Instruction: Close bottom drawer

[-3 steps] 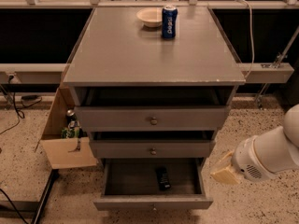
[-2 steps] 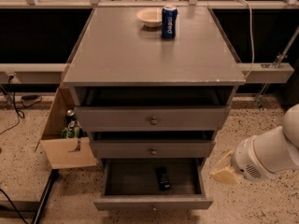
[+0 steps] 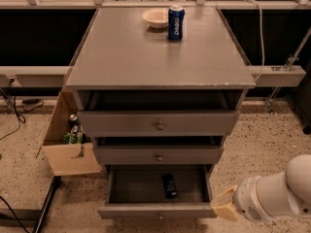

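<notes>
Your jaws are closed. Your gripper [image 3: 225, 206] sits at 5 o'clock, just beside the right front corner of the bottom drawer [image 3: 158, 210], which stands pulled out at 6 o'clock, a black remote [image 3: 169, 185] lying inside.

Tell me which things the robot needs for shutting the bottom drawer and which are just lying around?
Needed: bottom drawer, pulled out; hand, beside its front corner.
Lying about: blue can, bowl, black gadget inside the drawer, cardboard box.
</notes>
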`<move>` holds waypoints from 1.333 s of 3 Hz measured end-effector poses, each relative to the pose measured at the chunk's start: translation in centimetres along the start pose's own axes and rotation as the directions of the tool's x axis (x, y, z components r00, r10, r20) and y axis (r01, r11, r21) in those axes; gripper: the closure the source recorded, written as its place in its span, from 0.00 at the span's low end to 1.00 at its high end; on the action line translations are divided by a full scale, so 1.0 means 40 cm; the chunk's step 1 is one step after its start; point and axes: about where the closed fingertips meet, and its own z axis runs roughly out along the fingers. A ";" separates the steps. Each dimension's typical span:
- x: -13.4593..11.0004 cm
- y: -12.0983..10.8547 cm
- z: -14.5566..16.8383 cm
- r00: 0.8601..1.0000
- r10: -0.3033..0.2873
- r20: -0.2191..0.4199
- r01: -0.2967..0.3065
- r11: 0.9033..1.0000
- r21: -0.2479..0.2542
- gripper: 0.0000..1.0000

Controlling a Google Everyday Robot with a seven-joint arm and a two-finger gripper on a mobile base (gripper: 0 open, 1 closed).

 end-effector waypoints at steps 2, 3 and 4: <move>0.103 -0.043 0.202 0.993 0.024 0.116 -0.022 1.000 -0.016 1.00; 0.175 -0.078 0.338 0.991 0.086 0.105 -0.078 0.994 -0.081 1.00; 0.197 -0.068 0.382 0.989 0.110 0.101 -0.098 0.988 -0.117 1.00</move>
